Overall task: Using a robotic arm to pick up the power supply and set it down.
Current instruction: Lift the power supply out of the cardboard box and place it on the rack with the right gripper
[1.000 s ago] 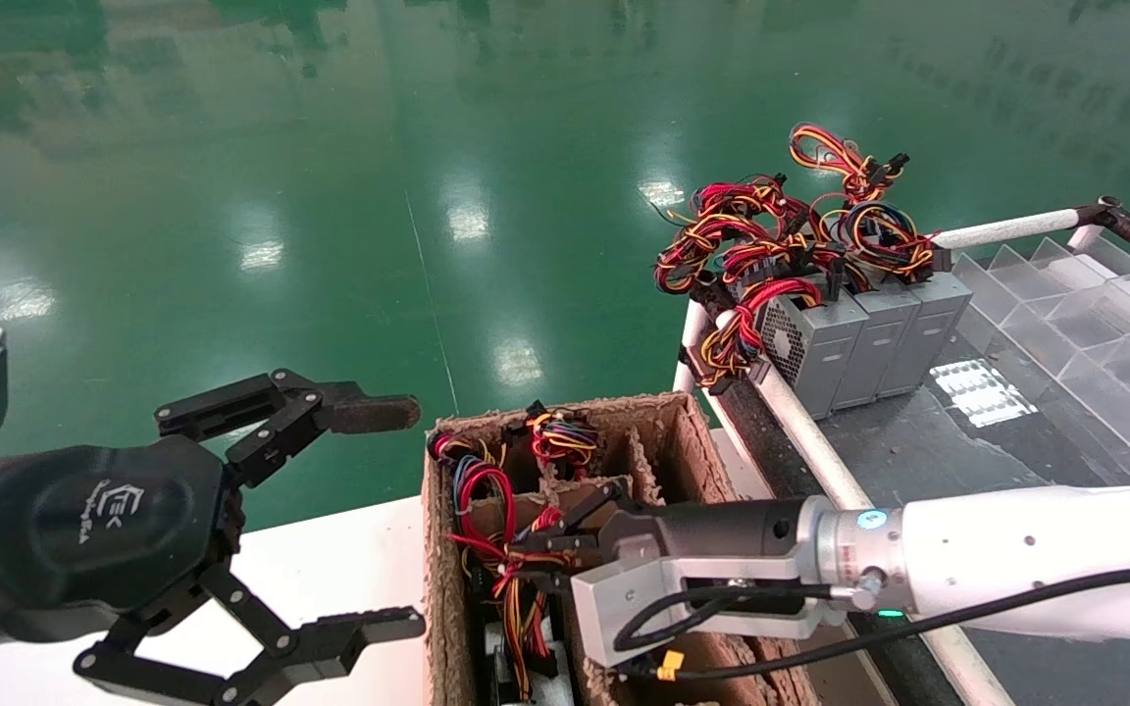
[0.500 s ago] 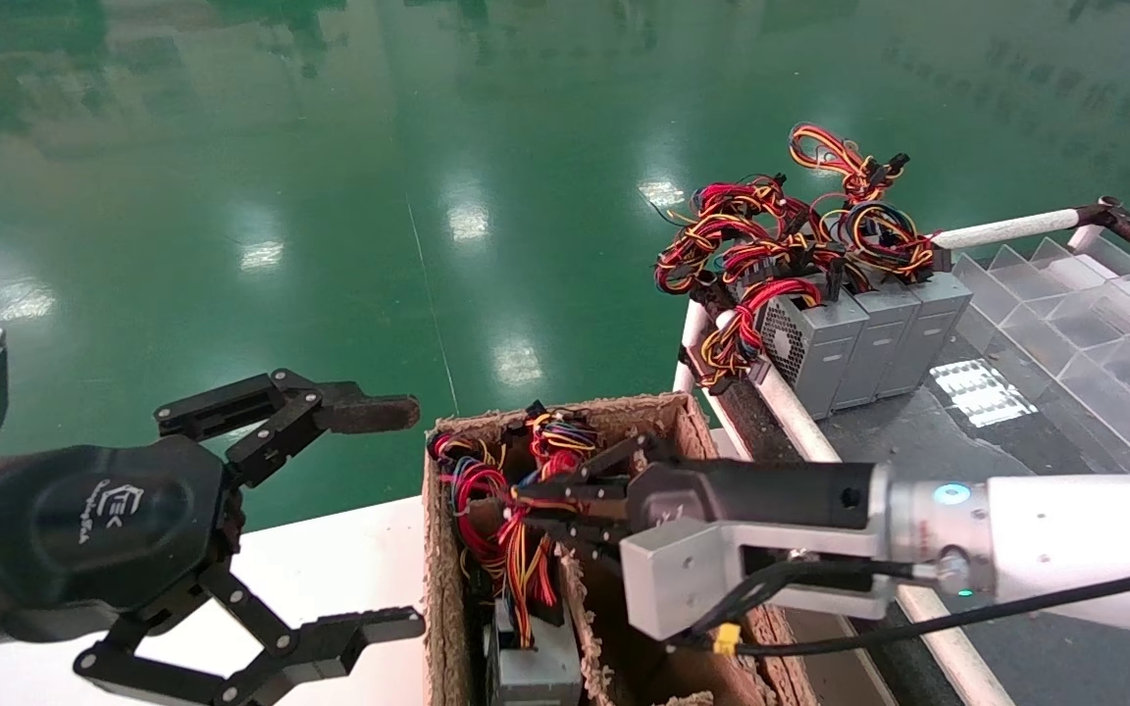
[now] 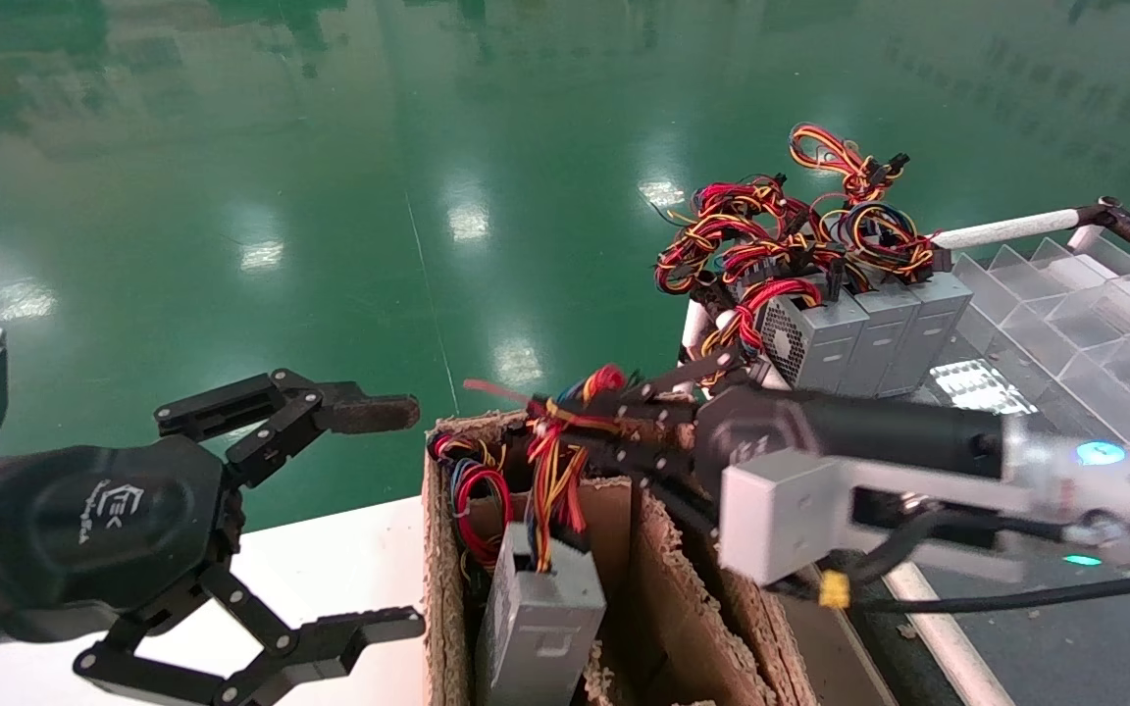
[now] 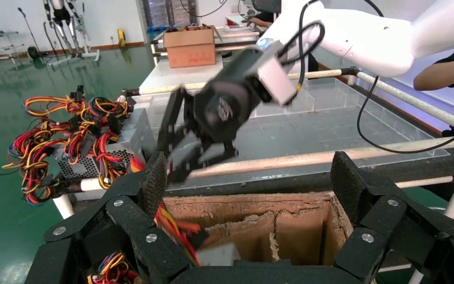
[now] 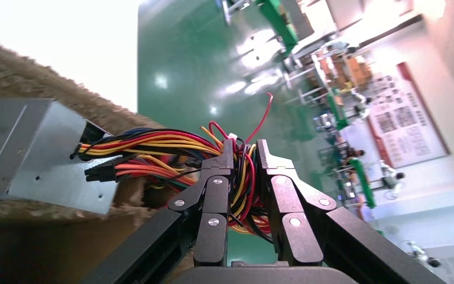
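Note:
My right gripper (image 3: 557, 417) on the white robotic arm (image 3: 1065, 471) hovers over the cardboard box (image 3: 439, 588). It is shut on the red, yellow and black wire bundle (image 5: 213, 148) of the power supply (image 3: 540, 618). That grey metal box hangs tilted from its wires, half out of a box compartment. In the right wrist view the wires are pinched between the fingers (image 5: 275, 177) and the grey casing (image 5: 23, 148) lies beyond. My left gripper (image 3: 413, 518) is open and parked left of the box, holding nothing.
Three more grey supplies (image 3: 869, 333) with tangled wires stand in a row on the dark rack at the right, behind a white pipe rail (image 3: 805, 427). Clear plastic dividers (image 3: 1095, 333) lie beyond them. Another wire bundle (image 3: 472, 480) stays in the box.
The right gripper has risen and drawn back to the right with the wire bundle, pulling the grey supply up out of its compartment. The left arm has not moved.

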`<move>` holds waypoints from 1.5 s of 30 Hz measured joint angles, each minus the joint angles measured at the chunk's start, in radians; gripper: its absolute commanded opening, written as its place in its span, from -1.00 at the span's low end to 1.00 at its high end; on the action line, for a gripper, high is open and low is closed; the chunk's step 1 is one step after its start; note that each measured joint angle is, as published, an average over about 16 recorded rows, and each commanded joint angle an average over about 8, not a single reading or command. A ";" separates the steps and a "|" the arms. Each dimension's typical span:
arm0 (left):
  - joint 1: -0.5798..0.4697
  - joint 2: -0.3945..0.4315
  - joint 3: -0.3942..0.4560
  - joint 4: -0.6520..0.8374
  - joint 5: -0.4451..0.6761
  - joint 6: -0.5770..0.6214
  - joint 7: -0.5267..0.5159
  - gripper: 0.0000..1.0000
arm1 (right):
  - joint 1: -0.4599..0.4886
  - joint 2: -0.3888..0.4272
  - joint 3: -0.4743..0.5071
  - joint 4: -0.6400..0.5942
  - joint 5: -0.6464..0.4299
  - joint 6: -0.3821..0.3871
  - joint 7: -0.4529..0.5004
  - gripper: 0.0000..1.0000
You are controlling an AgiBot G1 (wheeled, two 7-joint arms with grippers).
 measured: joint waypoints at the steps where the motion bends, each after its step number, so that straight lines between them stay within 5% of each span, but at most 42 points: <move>1: 0.000 0.000 0.000 0.000 0.000 0.000 0.000 1.00 | 0.000 0.007 0.009 0.000 0.012 -0.003 -0.004 -1.00; 29: 0.000 0.000 0.001 0.000 0.000 0.000 0.000 1.00 | 0.020 0.221 0.214 -0.006 0.268 -0.122 -0.059 -1.00; 45: 0.000 0.000 0.001 0.000 -0.001 0.000 0.000 1.00 | -0.155 0.420 0.385 -0.014 0.257 0.047 -0.064 -1.00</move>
